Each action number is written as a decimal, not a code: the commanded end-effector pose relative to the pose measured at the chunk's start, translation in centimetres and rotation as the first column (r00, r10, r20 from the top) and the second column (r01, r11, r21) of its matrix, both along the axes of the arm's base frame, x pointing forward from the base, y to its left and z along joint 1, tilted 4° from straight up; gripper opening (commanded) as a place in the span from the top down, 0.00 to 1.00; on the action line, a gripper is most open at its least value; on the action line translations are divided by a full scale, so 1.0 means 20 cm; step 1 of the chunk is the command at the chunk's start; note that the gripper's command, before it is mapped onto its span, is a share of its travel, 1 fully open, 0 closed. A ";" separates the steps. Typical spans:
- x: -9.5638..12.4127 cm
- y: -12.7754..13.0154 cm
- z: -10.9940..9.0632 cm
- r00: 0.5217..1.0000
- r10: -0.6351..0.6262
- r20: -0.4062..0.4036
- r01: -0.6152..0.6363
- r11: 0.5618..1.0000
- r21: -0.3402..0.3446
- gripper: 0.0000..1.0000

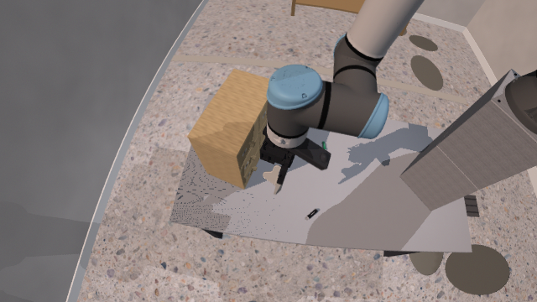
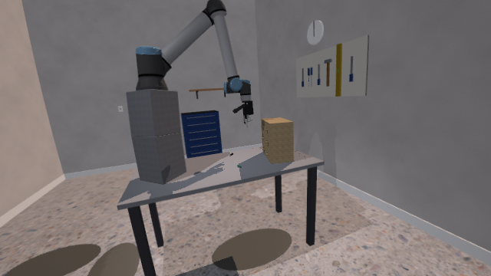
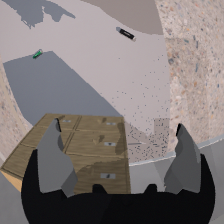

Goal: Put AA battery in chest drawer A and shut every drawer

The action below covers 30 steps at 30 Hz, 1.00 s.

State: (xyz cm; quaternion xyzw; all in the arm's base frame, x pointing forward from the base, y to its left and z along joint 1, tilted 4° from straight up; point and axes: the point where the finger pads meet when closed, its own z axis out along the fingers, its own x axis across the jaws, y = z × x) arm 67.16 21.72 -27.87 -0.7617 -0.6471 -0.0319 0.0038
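Note:
The wooden chest (image 1: pixel 222 122) (image 2: pixel 283 142) (image 3: pixel 92 161) stands upright at one end of the table, its drawers looking shut. Drawer letters are too small to read. A small black cylinder with pale ends (image 1: pixel 312 214) (image 2: pixel 231 154) (image 3: pixel 127 34) lies on the table in front of the chest; it looks like a battery, but its label is unreadable. A small green thing (image 1: pixel 324 145) (image 2: pixel 239 165) (image 3: pixel 37 54) lies on the table too, its kind unclear. My gripper (image 2: pixel 248 123) (image 3: pixel 119 122) is open and empty, high above the table by the chest's drawer side.
The table (image 1: pixel 357 222) (image 2: pixel 207 185) (image 3: pixel 100 30) also bears the tall grey pedestal (image 1: pixel 474 155) (image 2: pixel 155 134) of the arm, at the end opposite the chest. A blue cabinet (image 2: pixel 202 133) stands beyond the table.

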 end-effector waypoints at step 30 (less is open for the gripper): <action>-0.35 -0.19 0.05 1.000 0.000 -0.005 0.000 1.000 0.001 0.00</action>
